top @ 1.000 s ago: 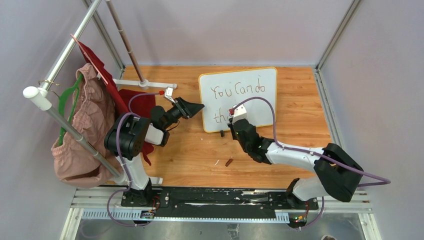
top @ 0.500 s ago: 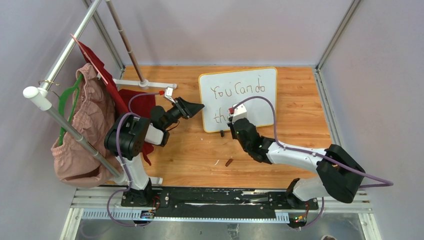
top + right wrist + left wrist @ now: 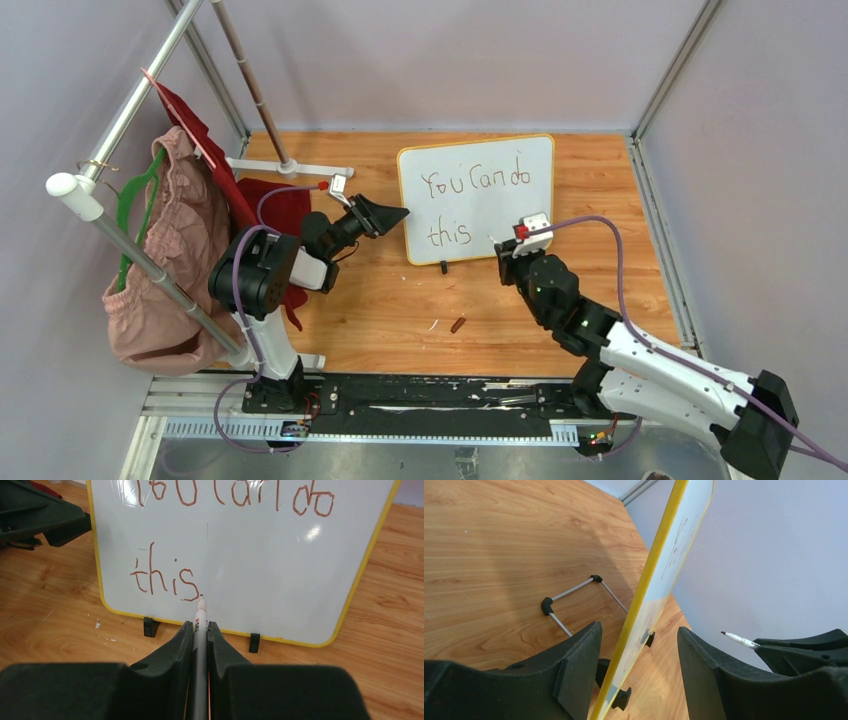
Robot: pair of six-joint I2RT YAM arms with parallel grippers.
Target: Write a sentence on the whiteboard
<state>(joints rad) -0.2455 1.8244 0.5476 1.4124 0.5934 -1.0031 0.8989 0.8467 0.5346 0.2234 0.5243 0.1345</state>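
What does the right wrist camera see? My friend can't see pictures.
The right gripper pinches a pen, its tip pointing just after the reddish word "this" on a whiteboard with a yellow rim. The whiteboard stands on a wooden table.

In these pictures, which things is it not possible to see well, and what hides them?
Right wrist view: the top edge cuts the upper line of the sentence on the whiteboard.
Right wrist view: whether the marker tip touches it cannot be told.
Left wrist view: the whiteboard stands edge-on, writing unreadable.
Top view: the small brown piece is too small to name.
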